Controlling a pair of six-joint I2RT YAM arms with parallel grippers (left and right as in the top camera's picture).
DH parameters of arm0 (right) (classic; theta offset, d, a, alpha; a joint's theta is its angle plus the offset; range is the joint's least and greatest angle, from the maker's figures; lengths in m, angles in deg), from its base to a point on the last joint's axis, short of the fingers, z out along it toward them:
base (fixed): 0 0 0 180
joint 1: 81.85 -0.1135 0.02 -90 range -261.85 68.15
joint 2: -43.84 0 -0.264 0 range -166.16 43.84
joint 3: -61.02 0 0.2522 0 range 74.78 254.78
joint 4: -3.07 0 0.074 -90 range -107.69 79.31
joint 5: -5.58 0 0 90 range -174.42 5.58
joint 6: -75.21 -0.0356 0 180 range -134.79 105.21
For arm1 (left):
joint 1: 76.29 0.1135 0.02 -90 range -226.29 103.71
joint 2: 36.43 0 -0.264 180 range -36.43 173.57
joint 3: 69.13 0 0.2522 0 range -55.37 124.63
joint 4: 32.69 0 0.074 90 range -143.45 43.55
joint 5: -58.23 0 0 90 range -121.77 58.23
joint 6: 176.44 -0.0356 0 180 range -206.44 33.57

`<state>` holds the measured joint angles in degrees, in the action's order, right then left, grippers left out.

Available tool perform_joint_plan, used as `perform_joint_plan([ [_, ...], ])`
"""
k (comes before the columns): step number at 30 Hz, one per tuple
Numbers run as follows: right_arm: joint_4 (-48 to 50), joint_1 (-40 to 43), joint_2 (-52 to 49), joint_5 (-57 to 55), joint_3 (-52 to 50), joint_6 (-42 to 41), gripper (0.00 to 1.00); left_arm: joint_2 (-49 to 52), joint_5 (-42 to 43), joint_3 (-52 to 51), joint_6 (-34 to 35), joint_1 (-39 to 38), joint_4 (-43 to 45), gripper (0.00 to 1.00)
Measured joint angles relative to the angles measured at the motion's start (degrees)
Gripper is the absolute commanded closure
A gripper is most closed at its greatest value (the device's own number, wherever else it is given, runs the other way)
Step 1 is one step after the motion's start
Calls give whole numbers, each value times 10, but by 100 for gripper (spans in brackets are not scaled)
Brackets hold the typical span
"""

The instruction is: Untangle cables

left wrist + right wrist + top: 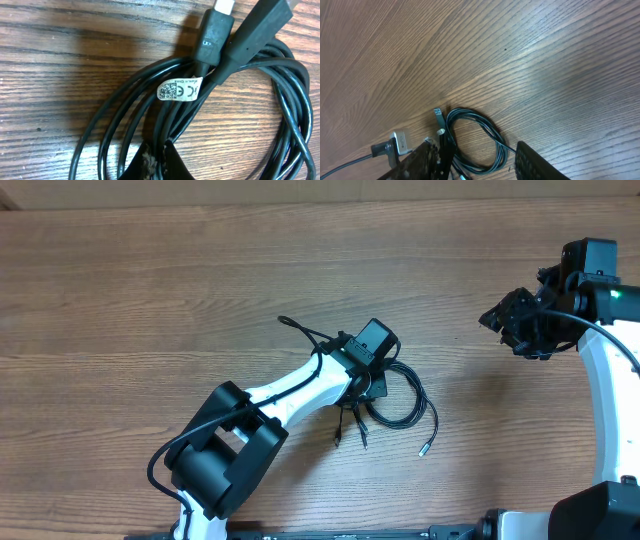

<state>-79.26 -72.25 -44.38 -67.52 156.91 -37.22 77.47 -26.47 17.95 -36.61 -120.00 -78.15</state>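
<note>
The cables [408, 408] lie as a black coiled bundle at the table's middle, with loose ends [350, 435] toward the front and one silver-tipped end [423, 449]. My left gripper [366, 383] is down on the bundle's left side. In the left wrist view its fingertips [156, 162] are pinched on a strand of the cables [280, 105], which carry a white label [179, 90] and two black plugs [214, 35]. My right gripper [503, 320] is off to the right, apart from the bundle. Its fingers [477, 165] are partly open and empty, with the cables [492, 135] below them.
The wooden table [150, 300] runs to every side of the bundle. Part of my left gripper shows left of the coil in the right wrist view. The left arm's body [225, 450] covers the front left and the right arm's base [610, 400] the right edge.
</note>
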Motion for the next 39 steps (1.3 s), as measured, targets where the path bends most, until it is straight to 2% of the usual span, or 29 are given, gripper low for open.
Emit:
perform_joint_plan([
  [4,0,0,0,2,0,9,52,0,3,4,-7,4,-5,96],
  [9,0,0,0,35,0,48,52,-24,60,35,-70,38,-27,96],
  [13,0,0,0,106,0,102,51,-95,149,87,-143,85,-30,96],
  [17,2,0,0,188,0,145,51,-193,288,140,-239,160,-26,96],
  [22,5,-1,0,255,0,169,51,-212,424,146,-303,228,-30,96],
  [26,10,-11,0,308,0,191,51,-211,495,146,-353,273,-66,96],
  [32,74,-94,0,371,0,188,51,-211,529,146,-413,299,-121,96],
  [36,125,-156,0,377,0,146,52,-211,518,146,-410,299,-125,96],
  [39,144,-195,0,355,0,98,52,-211,487,146,-377,299,-125,96],
])
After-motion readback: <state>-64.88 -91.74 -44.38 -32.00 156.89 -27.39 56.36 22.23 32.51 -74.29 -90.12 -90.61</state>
